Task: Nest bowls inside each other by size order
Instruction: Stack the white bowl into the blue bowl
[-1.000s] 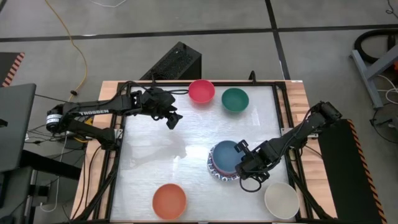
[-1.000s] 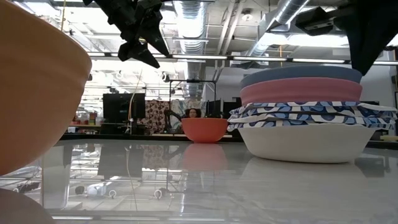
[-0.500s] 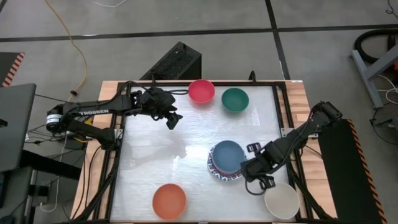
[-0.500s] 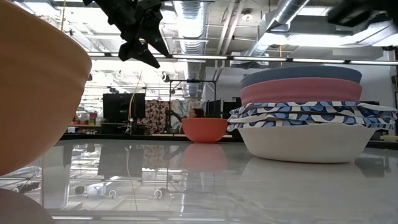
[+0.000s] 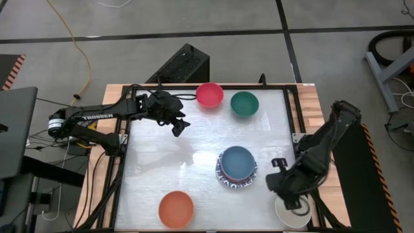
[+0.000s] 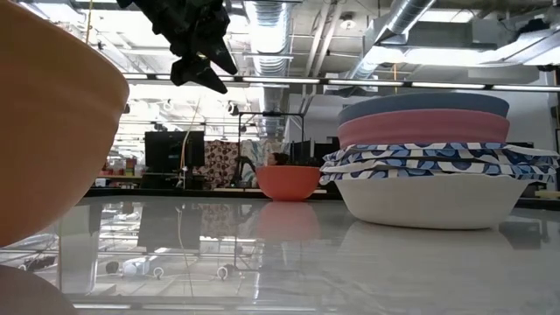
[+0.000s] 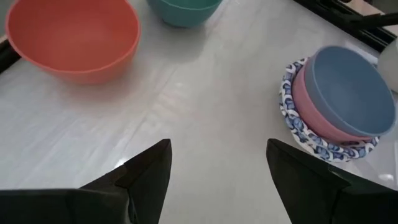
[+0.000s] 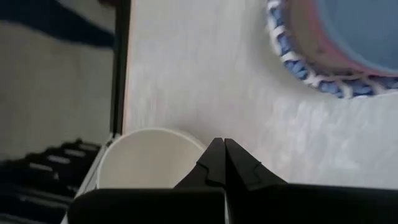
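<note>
A blue bowl (image 5: 237, 162) sits nested in a pink one on blue-and-white patterned bowls (image 6: 433, 162) at the table's middle right. The red bowl (image 5: 209, 94) and teal bowl (image 5: 244, 102) stand at the far edge. The orange bowl (image 5: 176, 208) and cream bowl (image 5: 294, 212) stand at the near edge. My right gripper (image 8: 224, 148) is shut and empty over the cream bowl's rim (image 8: 149, 134), near the stack (image 8: 336, 43). My left gripper (image 5: 178, 125) is open and empty, raised above the table's far left.
The table has a raised dark frame (image 5: 299, 139) along its edges. In the low view the orange bowl (image 6: 52, 122) fills the near left. The left wrist view shows bare table between the red bowl (image 7: 71, 37) and the stack (image 7: 339, 93).
My right gripper has drawn away from the right side of the bowl stack toward the table's near right corner, and now hovers over the cream bowl. It has left the low view. The stack has stayed where it was.
</note>
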Motion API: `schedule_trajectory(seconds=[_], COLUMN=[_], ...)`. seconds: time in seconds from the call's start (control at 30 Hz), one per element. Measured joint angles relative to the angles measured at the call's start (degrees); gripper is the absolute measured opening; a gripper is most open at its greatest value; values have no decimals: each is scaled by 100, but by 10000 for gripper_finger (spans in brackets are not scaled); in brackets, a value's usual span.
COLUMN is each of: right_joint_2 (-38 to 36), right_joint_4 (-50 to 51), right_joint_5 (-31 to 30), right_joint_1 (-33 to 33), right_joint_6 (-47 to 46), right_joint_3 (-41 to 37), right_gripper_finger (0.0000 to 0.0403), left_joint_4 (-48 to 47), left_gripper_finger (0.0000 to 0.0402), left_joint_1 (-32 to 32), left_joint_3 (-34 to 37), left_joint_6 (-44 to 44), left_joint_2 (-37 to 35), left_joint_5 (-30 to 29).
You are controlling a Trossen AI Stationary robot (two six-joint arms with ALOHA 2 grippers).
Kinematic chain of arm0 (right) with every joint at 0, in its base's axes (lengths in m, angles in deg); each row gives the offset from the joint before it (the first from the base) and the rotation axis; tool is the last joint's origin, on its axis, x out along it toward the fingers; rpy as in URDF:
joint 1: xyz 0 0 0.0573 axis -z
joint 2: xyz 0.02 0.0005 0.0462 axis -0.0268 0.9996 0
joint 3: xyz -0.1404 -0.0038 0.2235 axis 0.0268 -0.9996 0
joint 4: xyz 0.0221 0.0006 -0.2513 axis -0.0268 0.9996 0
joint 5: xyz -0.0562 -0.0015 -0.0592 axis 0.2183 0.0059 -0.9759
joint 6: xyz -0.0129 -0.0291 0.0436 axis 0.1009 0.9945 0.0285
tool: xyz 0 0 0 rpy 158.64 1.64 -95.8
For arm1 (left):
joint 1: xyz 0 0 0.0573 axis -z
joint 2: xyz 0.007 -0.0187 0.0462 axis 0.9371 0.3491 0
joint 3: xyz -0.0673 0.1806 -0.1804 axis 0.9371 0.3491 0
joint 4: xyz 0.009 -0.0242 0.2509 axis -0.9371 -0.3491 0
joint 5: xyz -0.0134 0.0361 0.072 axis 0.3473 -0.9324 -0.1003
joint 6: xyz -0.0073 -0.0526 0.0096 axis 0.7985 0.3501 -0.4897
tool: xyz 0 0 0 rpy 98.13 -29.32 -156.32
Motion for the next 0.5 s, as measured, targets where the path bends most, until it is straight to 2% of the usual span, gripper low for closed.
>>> schedule_trajectory(seconds=[0.1,0.33,0.5], right_joint_2=[-488,-1596,-2096], right_joint_4=[-14,-212,-557], right_joint_5=[-380,-246,-247], right_joint_1=[-262,-727,-875], right_joint_6=[-134,-1057,-1307], right_joint_3=[-109,-1138,-1859], right_gripper_finger=[9,9,9], left_joint_4=[90,187,191], left_gripper_finger=[251,251,251], left_joint_1=[-1,-1,1], left_joint_3=[0,0,0], left_joint_6=[-12,44,100], left_joint_2=[0,0,0], left_joint_5=[-10,-36,-52])
